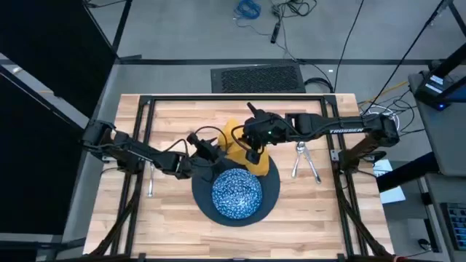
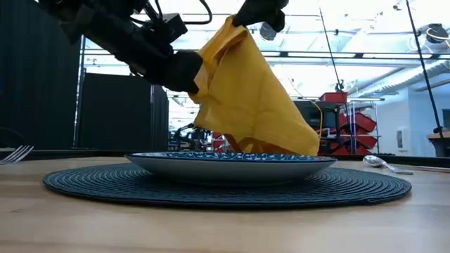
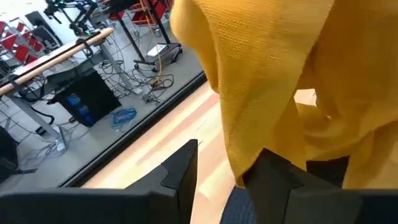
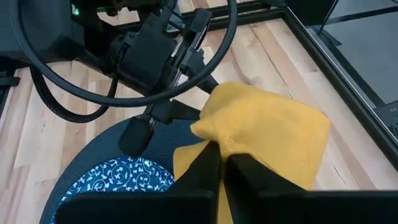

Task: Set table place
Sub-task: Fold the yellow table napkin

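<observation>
Right gripper (image 4: 219, 163) is pinched shut on a corner of the napkin (image 4: 267, 134), holding it raised above the far rim of the dish (image 1: 237, 193). Left gripper (image 3: 227, 171) stands with its fingers parted; the napkin hangs against its inner finger (image 3: 273, 180), and whether that finger bears on the cloth cannot be told. In the low view the right gripper is at the top and the left one lower, at the left edge, of the lifted napkin, whose lower edge drapes down behind the dish rim.

Count, near to far on the table (image 1: 175, 225): one round dark mat (image 1: 271, 191), one blue-and-white dish on it, set toward the mat's near edge, one yellow napkin. To the left arm's side lies one fork (image 1: 151, 182), well apart from the mat. To the right arm's side lie two silver pieces (image 1: 306, 161), heads close together and handles spread apart; the low view shows one of them as a spoon (image 2: 380, 163), the other cannot be identified.

View differences: the high view alone shows both arms meeting over the far edge of the mat, with the fork and the pair of silver pieces together. The low view alone shows the napkin clear of the table. The right wrist view shows the left gripper just beside the napkin. The left wrist view shows cloth, table planks, part of the mat, the gripper's own fingers and the room beyond.
</observation>
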